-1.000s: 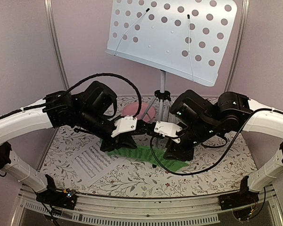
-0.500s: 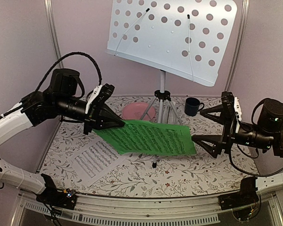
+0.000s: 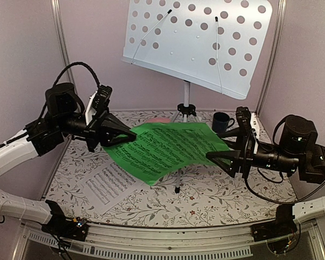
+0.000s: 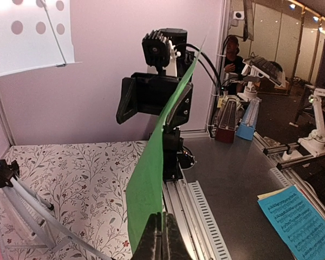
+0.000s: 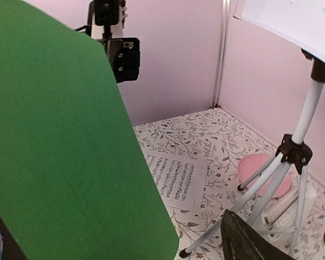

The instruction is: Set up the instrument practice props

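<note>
Green music sheet [image 3: 162, 149] is off the table [image 3: 233, 200], held in mid-air between the two arms, in front of the music stand [image 3: 200, 43] and lower than its perforated desk. It sags toward the near side and is not on the stand yet.

Progress, as a judgement: early to middle.
- Music stand is upright on its tripod at the back of the table, desk tilted, nothing resting on it.
- White music sheet [image 3: 109, 187] lies flat on the table at the near left, untouched.
- Metronome cannot be made out for sure in any view. A pale blocky shape behind the tripod legs in the right wrist view may be it, cannot tell.
- Left to do: green sheet onto the desk, then the white sheet, and the metronome if it needs placing.

Pink plate [image 5: 260, 173] and dark blue mug [image 3: 222, 122] sit near the tripod, not part of the job.

Left gripper [image 3: 131, 138]: arm comes in from the left with the elbow raised and the wrist about level, pointing right. Its fingers [image 4: 161, 238] are pressed together, pinching the sheet's left edge, and this grip alone carries the paper.

Right gripper [image 3: 216, 145]: forearm comes in low from the right and points left at the sheet's right edge. Jaws are spread apart with the edge about between them and nothing clamped. The right wrist view shows the green sheet filling the left side, with one dark finger [image 5: 244, 238] to the right of it.
</note>
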Tool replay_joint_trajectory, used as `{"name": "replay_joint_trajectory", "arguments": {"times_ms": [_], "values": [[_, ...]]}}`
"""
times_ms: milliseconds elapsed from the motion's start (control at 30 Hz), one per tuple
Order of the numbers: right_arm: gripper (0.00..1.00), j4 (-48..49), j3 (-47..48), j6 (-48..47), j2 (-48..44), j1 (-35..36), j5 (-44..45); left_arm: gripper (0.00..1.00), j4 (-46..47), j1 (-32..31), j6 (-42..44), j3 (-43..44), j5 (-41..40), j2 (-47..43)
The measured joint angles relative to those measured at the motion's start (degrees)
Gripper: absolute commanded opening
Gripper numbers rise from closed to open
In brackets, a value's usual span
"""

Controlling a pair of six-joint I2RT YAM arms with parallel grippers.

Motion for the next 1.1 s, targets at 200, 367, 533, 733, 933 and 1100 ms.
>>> {"name": "replay_joint_trajectory", "arguments": {"times_ms": [200, 367, 533, 733, 933, 1100], "values": [[0.00, 1.81, -0.02, -0.76, -0.66, 0.00, -0.02, 0.08, 5.66, 1.75, -3.50, -4.33, 1.64, -3.15], [0.00, -0.24, 2.34, -2.16, 1.51, 0.00, -0.04, 0.77, 4.04, 1.79, -1.75, -4.46, -0.48, -3.43], [0.00, -6.78, 10.36, -4.07, 7.78, 0.00, -0.22, 0.84, -5.20, 1.16, 3.74, 1.75, -8.55, -3.30], [0.00, -15.04, 16.94, -4.96, 14.23, 0.00, -2.49, 0.82, -9.31, -3.89, 8.68, 5.27, -15.39, -2.21], [0.00, -20.70, 22.49, -4.50, 20.06, 0.00, -4.72, 0.62, -14.10, -9.16, 12.09, 6.73, -19.04, 2.36], [0.12, -23.30, 24.59, -4.22, 22.60, 0.00, -6.34, 0.04, -15.78, -10.40, 13.51, 6.71, -20.57, 2.82]]}}
